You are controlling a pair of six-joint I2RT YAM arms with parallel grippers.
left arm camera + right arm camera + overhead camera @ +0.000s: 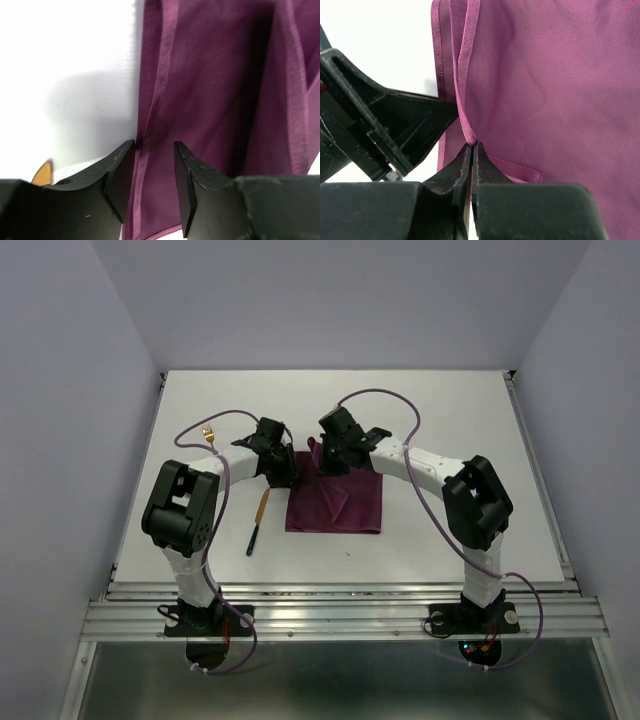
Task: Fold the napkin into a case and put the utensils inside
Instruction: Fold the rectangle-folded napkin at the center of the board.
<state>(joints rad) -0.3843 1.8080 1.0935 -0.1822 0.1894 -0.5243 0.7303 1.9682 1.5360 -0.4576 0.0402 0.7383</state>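
No legible text or labels; small markings possibly too blurred.

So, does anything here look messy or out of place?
Only mildly. The napkin isn't flat: the right gripper pinches its hem, so a ridge stands up at its far left corner. The fork lies apart from the knife, farther back. Nothing looks spilled or damaged.

Your white worktop [450,420] carries three things. A plum-purple napkin [335,505], folded into a rectangle, lies near the middle. Just left of it lies a knife [257,524], gold blade toward the far edge. Farther left, a fork [208,432] shows only its gold head.
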